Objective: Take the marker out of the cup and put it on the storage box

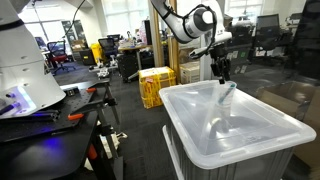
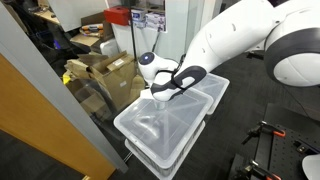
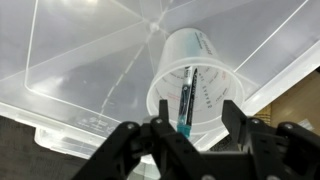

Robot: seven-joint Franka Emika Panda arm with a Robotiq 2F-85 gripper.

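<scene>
Directly over the cup (image 3: 205, 62) holding the marker (image 3: 186, 100), the hand (image 3: 198, 122) points down, spread open, gripping nothing.

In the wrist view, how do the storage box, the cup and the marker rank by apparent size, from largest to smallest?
1. storage box, filling most of the frame
2. cup
3. marker, standing inside the cup

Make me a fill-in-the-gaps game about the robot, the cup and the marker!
1. The marker sits inside the clear ____.
2. The cup stands on the ____ of the storage box.
3. The gripper above the cup is ____, holding nothing.
4. The crate on the floor behind the box is coloured ____.
Missing words: cup; lid; open; yellow.
</scene>
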